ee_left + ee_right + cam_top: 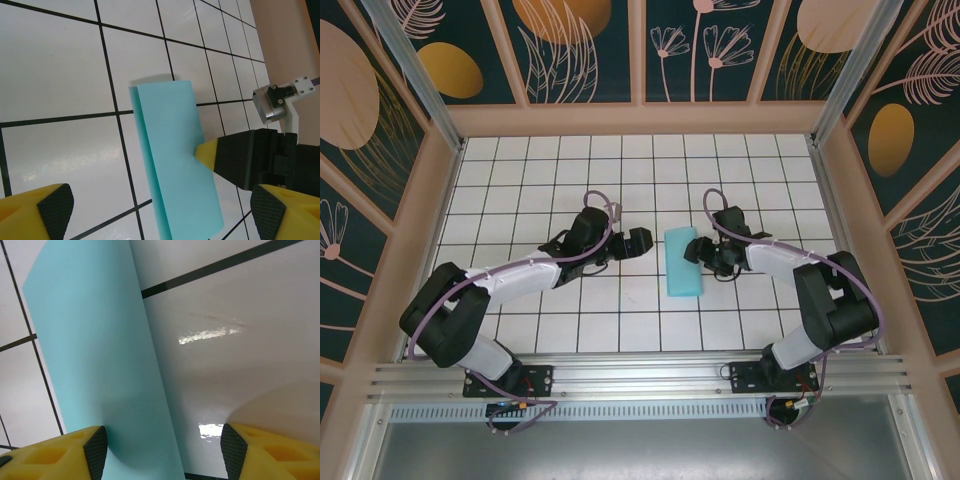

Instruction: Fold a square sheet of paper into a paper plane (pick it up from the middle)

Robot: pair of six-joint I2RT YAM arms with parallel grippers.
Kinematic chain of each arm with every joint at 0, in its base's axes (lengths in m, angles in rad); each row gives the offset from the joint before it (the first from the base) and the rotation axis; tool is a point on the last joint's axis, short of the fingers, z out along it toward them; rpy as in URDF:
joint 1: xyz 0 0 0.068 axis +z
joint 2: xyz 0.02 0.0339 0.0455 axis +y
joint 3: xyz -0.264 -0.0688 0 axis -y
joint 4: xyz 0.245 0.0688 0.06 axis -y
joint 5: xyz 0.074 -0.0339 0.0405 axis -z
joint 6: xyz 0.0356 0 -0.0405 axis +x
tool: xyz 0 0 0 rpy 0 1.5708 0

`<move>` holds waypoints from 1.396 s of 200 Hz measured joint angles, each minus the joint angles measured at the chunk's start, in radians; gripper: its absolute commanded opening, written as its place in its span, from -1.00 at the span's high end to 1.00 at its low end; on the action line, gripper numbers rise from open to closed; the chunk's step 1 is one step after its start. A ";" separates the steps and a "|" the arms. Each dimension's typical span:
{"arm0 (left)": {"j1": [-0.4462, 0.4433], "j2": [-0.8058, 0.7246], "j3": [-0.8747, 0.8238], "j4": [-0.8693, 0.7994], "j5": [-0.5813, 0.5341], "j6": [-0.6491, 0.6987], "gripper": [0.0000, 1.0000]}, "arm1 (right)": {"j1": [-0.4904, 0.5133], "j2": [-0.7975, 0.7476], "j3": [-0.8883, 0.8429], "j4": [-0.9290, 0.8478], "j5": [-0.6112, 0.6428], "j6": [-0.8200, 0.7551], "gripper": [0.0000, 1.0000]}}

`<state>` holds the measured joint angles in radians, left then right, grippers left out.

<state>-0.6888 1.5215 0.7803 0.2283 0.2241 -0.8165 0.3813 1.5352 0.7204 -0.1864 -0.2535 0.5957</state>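
The square sheet of paper (pixel 683 262), folded in half, lies near the tiled table's (pixel 620 330) centre, with its long axis running from near edge to far edge. The right gripper (pixel 697 250), jaws apart, touches its right edge and clasps nothing. The left gripper (pixel 642 241) hangs wide open just to its left.

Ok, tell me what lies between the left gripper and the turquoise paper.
In the top view, the short stretch between the left gripper and the folded turquoise paper is bare white tiled table, nothing on it.
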 measured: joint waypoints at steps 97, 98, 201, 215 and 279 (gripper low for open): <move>0.000 0.018 0.005 -0.001 0.001 0.000 -0.88 | 0.013 0.010 0.005 0.006 0.018 0.011 -0.41; 0.000 0.018 0.005 0.000 0.001 0.000 -0.88 | 0.013 0.011 0.005 0.006 0.019 0.011 -0.40; 0.000 0.026 0.019 -0.001 0.003 0.001 -0.89 | 0.031 0.057 0.067 -0.075 0.051 -0.037 -0.43; 0.000 0.026 0.019 -0.001 0.003 0.001 -0.89 | 0.034 0.061 0.072 -0.082 0.054 -0.042 -0.43; 0.000 0.027 0.024 -0.002 0.003 0.004 -0.89 | 0.043 0.078 0.093 -0.112 0.076 -0.064 -0.40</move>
<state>-0.6888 1.5482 0.8047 0.2268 0.2276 -0.8127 0.4240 1.6131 0.8139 -0.2981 -0.1780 0.5320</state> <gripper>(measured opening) 0.947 0.709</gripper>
